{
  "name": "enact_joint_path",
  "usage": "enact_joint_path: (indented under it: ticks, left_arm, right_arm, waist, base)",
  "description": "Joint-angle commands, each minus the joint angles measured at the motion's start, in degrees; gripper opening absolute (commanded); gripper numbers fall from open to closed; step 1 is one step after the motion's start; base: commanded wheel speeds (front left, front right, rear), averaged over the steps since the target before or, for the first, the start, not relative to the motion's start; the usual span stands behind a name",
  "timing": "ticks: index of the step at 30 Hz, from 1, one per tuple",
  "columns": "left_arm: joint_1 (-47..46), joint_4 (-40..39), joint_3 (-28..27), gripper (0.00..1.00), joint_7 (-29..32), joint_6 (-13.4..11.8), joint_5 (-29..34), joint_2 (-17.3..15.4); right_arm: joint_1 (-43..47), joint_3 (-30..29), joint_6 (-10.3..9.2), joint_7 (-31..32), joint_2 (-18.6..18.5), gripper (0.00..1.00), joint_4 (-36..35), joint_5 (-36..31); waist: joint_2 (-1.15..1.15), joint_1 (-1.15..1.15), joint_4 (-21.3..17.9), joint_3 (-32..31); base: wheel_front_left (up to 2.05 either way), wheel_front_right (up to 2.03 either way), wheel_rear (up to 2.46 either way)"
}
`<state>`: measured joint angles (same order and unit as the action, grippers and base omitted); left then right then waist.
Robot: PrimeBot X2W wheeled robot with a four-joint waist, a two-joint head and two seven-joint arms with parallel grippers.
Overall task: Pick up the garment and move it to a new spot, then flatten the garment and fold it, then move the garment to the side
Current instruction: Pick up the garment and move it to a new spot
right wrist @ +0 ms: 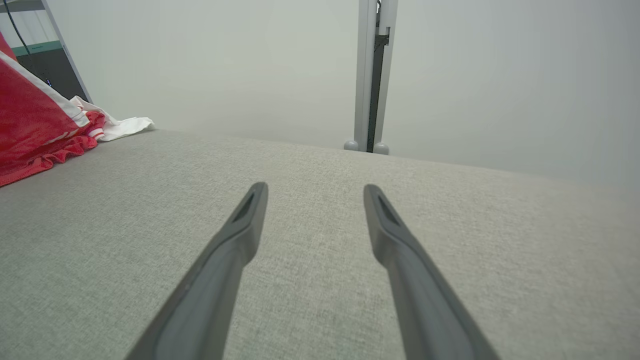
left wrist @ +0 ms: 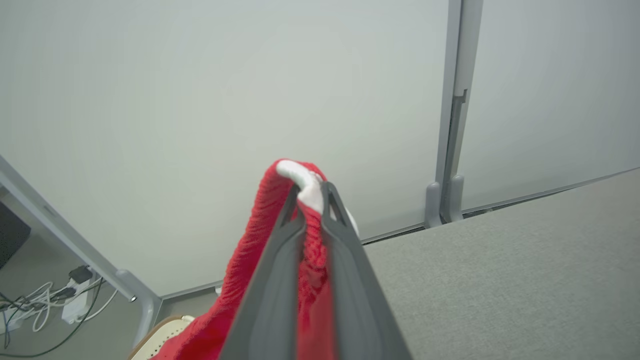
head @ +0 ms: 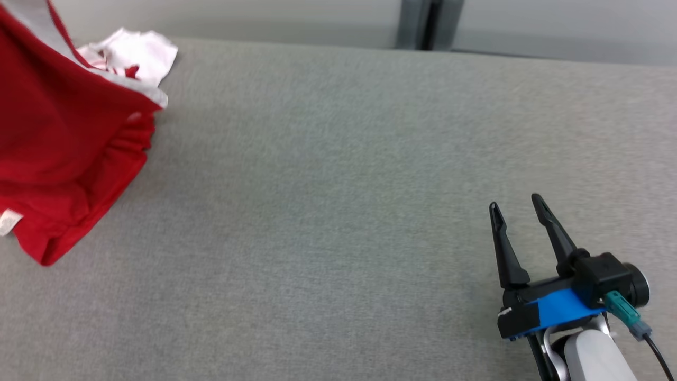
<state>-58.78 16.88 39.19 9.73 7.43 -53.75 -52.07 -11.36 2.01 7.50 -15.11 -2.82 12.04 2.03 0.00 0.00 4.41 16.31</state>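
left gripper pinches red garment; right gripper spread

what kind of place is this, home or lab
Probably a lab or office test bay, not a home: pale partition panels joined by a metal post, a grey cloth-covered table, and loose cables.

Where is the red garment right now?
The red garment hangs at the far left of the head view, pinched in the shut left hand, its lower folds resting on the grey table, far from the open right hand.
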Motion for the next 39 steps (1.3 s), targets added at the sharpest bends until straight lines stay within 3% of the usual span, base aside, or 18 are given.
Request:
enact_joint_path:
  ticks: [1, 6, 13, 17, 22, 27, 34, 39]
  left_arm:
    - [-1.52, -1.31, 0.87, 0.00, -0.33, 0.08, 0.44, 1.27]
    - [-4.40, -4.19, 3.55, 0.00, -0.83, 0.03, 2.25, 7.17]
    - [-6.24, -4.10, 6.56, 0.00, -3.98, -0.44, 2.36, 19.34]
    - [-0.34, -2.33, 6.85, 0.00, -10.04, -2.01, 0.28, 26.53]
    - [11.23, 2.20, 6.04, 0.00, -21.24, -4.39, -1.84, 32.61]
    - [23.38, 10.06, 4.73, 0.00, -24.78, -4.56, -1.08, 35.22]
    - [34.27, 13.64, -6.34, 0.00, -24.92, -2.43, 4.56, 38.03]
    - [38.58, 14.26, -10.81, 0.00, -24.94, -1.26, 8.29, 40.36]
  right_arm:
    - [1.32, -0.17, -0.01, -0.08, -0.12, 1.00, 0.53, 0.82]
    - [2.84, -1.09, -0.02, -0.07, -0.11, 1.00, 1.32, 2.40]
    - [4.00, -4.49, -0.02, -0.07, -0.13, 1.00, 1.02, 3.19]
    - [4.49, -6.78, -0.02, -0.07, -0.11, 1.00, 0.85, 3.61]
    - [4.21, -7.79, -0.02, -0.07, -0.13, 1.00, 0.67, 4.22]
    - [3.66, -7.51, -0.02, -0.07, -0.10, 1.00, 0.91, 4.74]
    - [3.00, -6.43, -0.02, -0.07, -0.13, 1.00, 1.28, 4.33]
    - [2.92, -5.73, -0.02, -0.07, -0.13, 1.00, 1.77, 4.06]
  waist:
    - [0.00, 0.00, -4.29, -4.93]
    - [0.00, 0.00, -8.30, -8.72]
    - [0.00, 0.00, -12.50, -9.48]
    - [0.00, 0.00, -13.31, -8.96]
    - [0.00, 0.00, -13.37, -7.87]
    - [0.00, 0.00, -12.36, -6.57]
    - [0.00, 0.00, -10.33, -5.62]
    - [0.00, 0.00, -9.64, -5.99]
  base:
    - [0.00, 0.00, 0.00]
    - [0.00, 0.00, 0.00]
    - [0.00, 0.00, 0.00]
    - [0.00, 0.00, 0.00]
    - [0.00, 0.00, 0.00]
    - [0.00, 0.00, 0.00]
    - [0.00, 0.00, 0.00]
    - [0.00, 0.00, 0.00]
